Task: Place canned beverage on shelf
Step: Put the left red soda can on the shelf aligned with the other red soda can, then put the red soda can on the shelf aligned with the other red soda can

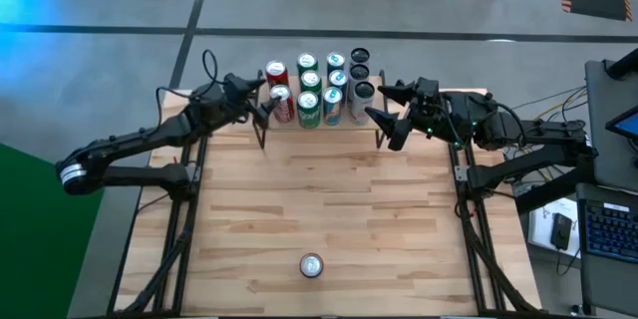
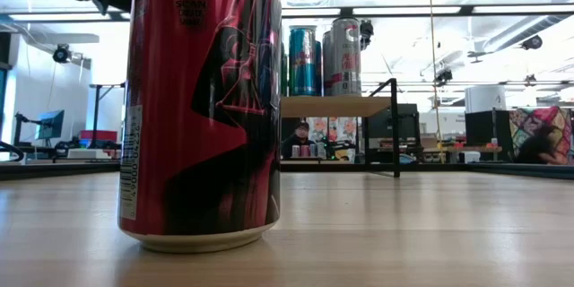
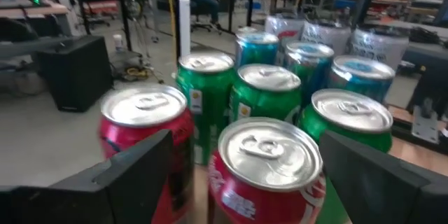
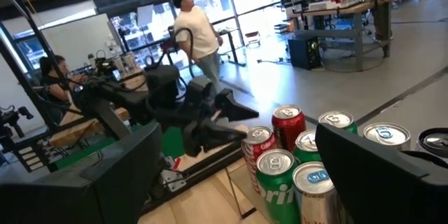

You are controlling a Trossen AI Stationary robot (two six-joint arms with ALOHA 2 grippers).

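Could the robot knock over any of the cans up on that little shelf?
Maybe. The left gripper is open around the front red can. The cans stand packed close, with a green can right beside it, so a sideways pull might bump them. The shelf is narrow, so a nudged can could fall off its edge. The right gripper waits open near the silver can at the other end. One can still stands on the table.

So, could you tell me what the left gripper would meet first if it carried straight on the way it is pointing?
Most likely the near red can on the shelf. In the left wrist view it sits right between the open fingers of the left gripper, ahead of the green cans. Depth is hard to judge, so contact may be very close already.
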